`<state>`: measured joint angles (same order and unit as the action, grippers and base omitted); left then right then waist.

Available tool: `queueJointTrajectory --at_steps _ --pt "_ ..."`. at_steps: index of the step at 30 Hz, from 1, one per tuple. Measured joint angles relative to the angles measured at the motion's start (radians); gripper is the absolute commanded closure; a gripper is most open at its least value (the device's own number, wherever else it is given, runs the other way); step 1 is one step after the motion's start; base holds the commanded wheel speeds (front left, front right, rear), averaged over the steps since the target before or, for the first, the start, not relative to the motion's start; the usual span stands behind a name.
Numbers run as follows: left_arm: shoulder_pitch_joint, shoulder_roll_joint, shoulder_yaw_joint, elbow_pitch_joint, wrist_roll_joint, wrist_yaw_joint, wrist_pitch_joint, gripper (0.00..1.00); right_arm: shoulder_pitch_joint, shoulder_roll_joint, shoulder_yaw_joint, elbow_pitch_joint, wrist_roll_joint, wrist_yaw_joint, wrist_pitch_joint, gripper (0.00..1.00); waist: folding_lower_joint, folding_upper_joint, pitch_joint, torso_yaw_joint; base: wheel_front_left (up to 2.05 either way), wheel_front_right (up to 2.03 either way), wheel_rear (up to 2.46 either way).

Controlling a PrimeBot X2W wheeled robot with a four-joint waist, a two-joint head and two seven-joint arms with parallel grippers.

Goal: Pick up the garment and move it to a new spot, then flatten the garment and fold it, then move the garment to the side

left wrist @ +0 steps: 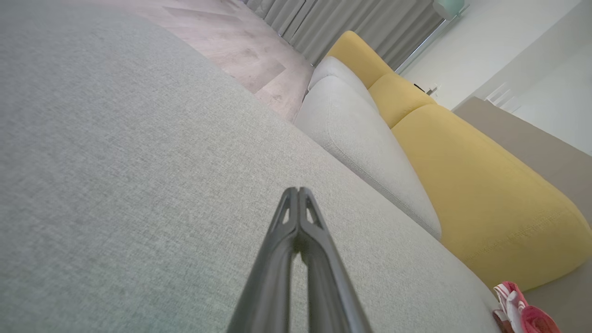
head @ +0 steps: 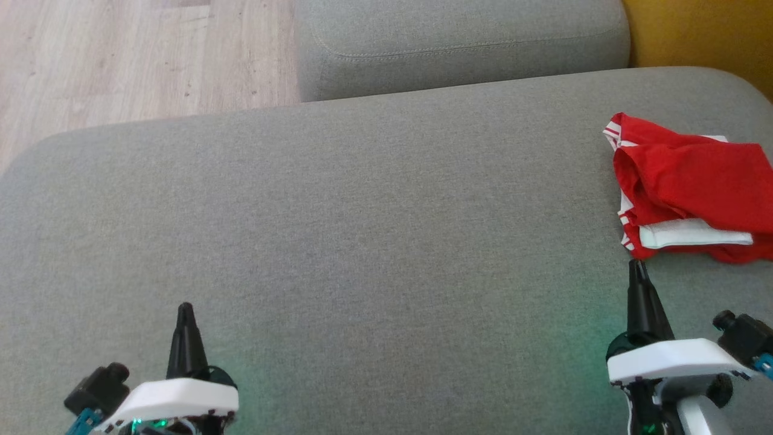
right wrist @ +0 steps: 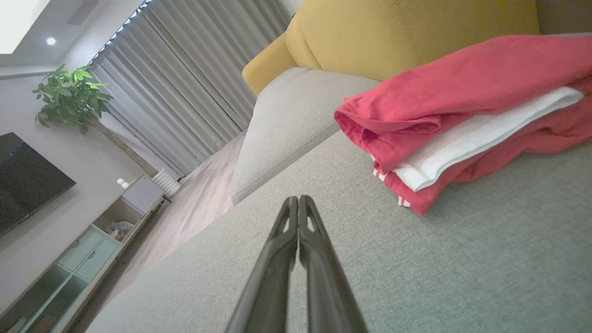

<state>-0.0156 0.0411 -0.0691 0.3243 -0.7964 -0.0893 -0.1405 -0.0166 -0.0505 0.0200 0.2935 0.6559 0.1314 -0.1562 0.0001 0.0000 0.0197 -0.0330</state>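
Red-and-white garment [head: 694, 181] at right edge of frame on grey cushion [head: 362, 229]; left pincer [head: 185, 311], lower left, fingers together, empty; right pincer [head: 636, 267], fingers together, just below garment.

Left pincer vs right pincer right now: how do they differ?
Position: the right pincer has its tip just short of the near edge of the red garment; the left pincer is far from it, over bare grey cushion.
Wrist view: the right pincer's camera shows the red garment large and close; the left pincer's camera shows it small, at the lower right corner.
Shared: both are shut and hold nothing.
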Motion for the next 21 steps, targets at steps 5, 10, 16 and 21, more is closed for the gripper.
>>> queueJointTrajectory --at_steps 5,10,16,21 --pt "0.000 0.000 0.007 -0.002 -0.047 0.000 0.016 1.00 -0.003 -0.001 -0.005 0.000 0.058 0.000 0.017 1.00 0.0000 0.0000 -0.001 0.002 0.00 0.00 0.00" --pt "0.000 0.000 0.014 -0.005 -0.095 -0.001 0.031 1.00 -0.013 -0.001 -0.011 -0.001 0.115 0.000 0.030 1.00 0.0000 0.0000 -0.002 0.004 0.00 0.00 0.00" --pt "-0.001 0.000 0.027 -0.006 -0.150 -0.008 0.049 1.00 -0.013 -0.002 -0.021 -0.002 0.184 0.000 0.044 1.00 0.0000 0.0000 -0.003 0.006 0.00 0.00 0.00" --pt "-0.004 0.000 0.036 -0.008 -0.197 -0.008 0.062 1.00 -0.014 -0.002 -0.027 -0.002 0.240 0.000 0.054 1.00 0.0000 0.0000 -0.004 0.008 0.00 0.00 0.00"
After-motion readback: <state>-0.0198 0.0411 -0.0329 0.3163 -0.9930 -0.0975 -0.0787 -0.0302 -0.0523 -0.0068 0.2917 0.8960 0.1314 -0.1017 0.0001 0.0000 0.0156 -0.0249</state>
